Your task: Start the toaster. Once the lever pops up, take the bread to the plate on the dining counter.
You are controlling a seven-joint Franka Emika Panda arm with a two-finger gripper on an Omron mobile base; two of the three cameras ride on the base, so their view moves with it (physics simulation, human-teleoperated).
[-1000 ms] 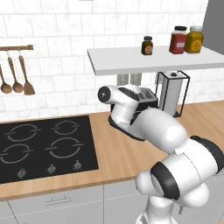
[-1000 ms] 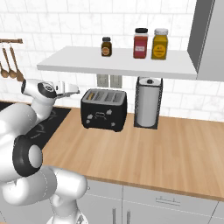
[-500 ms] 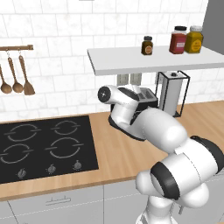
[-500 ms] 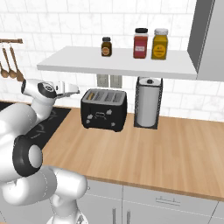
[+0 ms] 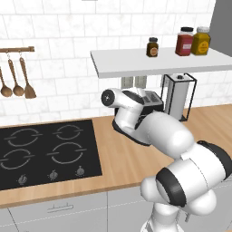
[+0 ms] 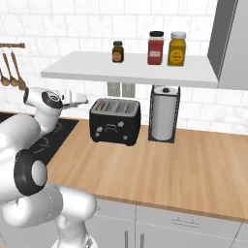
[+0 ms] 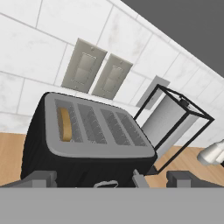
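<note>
**Hand lines up on the toaster; lever not yet pressed**

The toaster [image 6: 115, 120] stands on the wooden bench [image 6: 169, 169] against the tiled wall, just beside the wire-framed paper towel stand [image 6: 164, 113] on its right. The bread [image 7: 65, 124] sits down in the outermost slot at the left of the hand view, its tan top edge just below the slot rim; the other three slots look empty. Pale controls show on the toaster's front in the right base view.

The gripper [image 6: 80, 100] hangs above the bench to the left of the toaster, near its top edge and apart from it. The fingers [image 7: 40, 178] show as two grey tips set wide apart at the bottom of the hand view, with nothing between them.

Judging from this, the start step is not yet done. The risk lies in the approach: coming in from the side, the fingers could strike the toaster body and shove it toward the paper towel stand instead of catching the lever. The lever itself is hard to pick out here, so a misjudged press is possible.

Three jars [image 6: 156, 48] stand on the shelf [image 6: 126, 70] overhead, which limits room for lifting the bread straight up.
</note>
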